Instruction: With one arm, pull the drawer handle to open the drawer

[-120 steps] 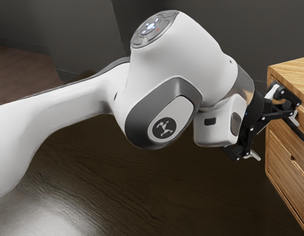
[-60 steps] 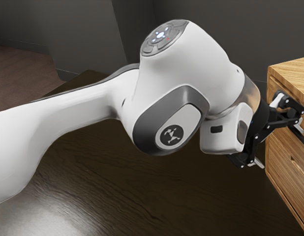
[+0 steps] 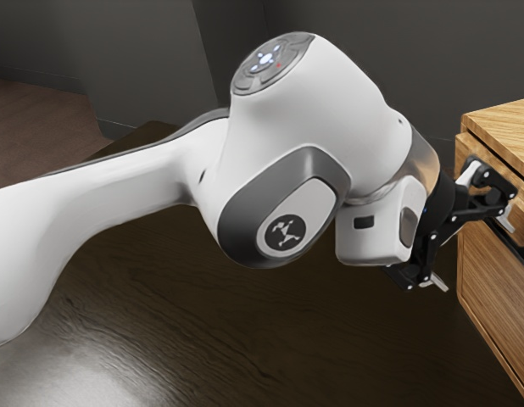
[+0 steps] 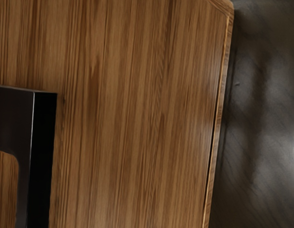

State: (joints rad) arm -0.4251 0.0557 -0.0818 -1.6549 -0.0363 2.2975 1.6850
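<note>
- The gripper is at 3 o'clock in the exterior view, at the black handle; whether it clamps it, I cannot tell.
- The handle sits on the wooden drawer.

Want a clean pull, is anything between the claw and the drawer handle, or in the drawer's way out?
Nothing visible. The claw is at the drawer handle, and bare table lies before the drawer front.
</note>
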